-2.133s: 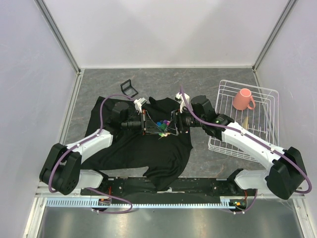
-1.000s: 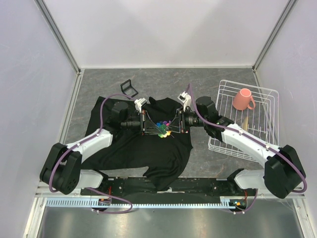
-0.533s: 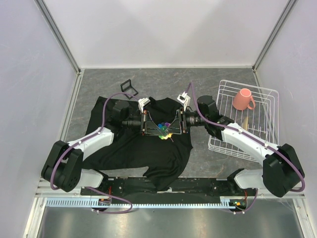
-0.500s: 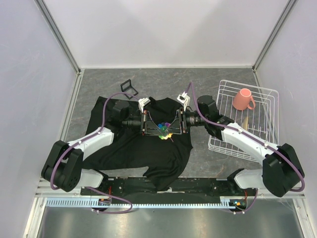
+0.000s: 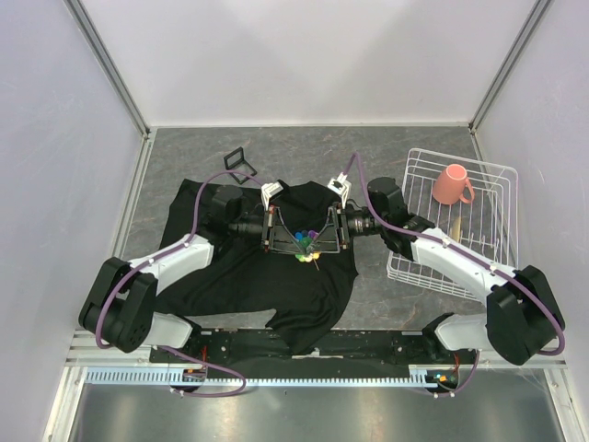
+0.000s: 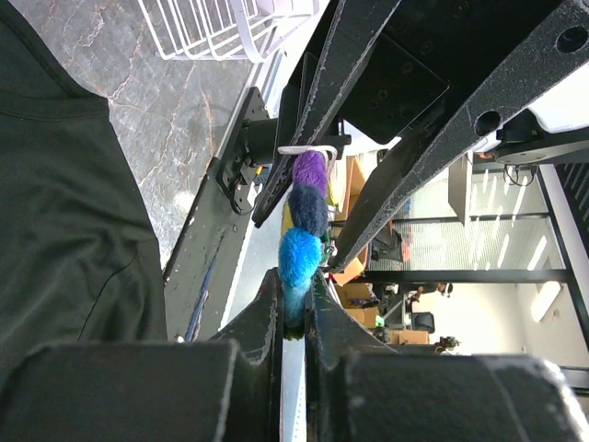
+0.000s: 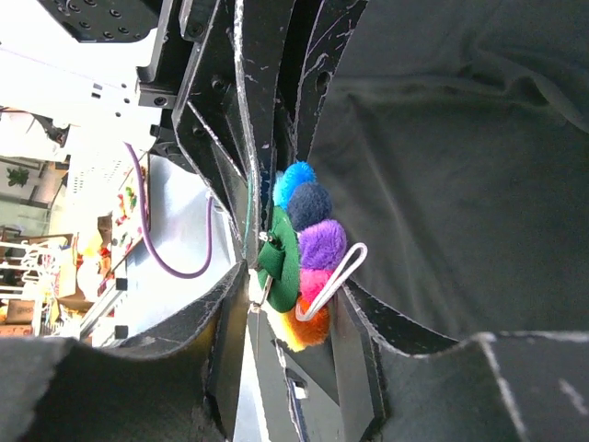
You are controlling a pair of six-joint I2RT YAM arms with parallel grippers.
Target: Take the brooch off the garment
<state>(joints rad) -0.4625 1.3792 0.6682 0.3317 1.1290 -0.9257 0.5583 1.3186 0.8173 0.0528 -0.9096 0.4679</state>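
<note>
Gray and stony, the table (image 5: 184, 157) sits inside pale walls. On it lies the garment (image 5: 239, 276), a big black shirt spread out near the 2 arm bases. A white wire basket (image 5: 502, 198) stands just right of the garment, not touching it, with a pink cup (image 5: 450, 184) inside. Past the far left side of the garment lies a small black clip (image 5: 237, 159).

Both arms reach in over the middle of the garment and meet tip to tip. The left end effector (image 5: 294, 239) comes from the left. Its fingers are squeezed almost all the way together, and they pinch the blue end of the brooch (image 5: 308, 242). The right end effector (image 5: 319, 239) comes from the right. Its fingers are a little apart, and the orange, pink and green part of the brooch is between them, not yet gripped.

The brooch sits over the middle of the garment, held by the left end effector only. It hangs well clear of the cloth.
</note>
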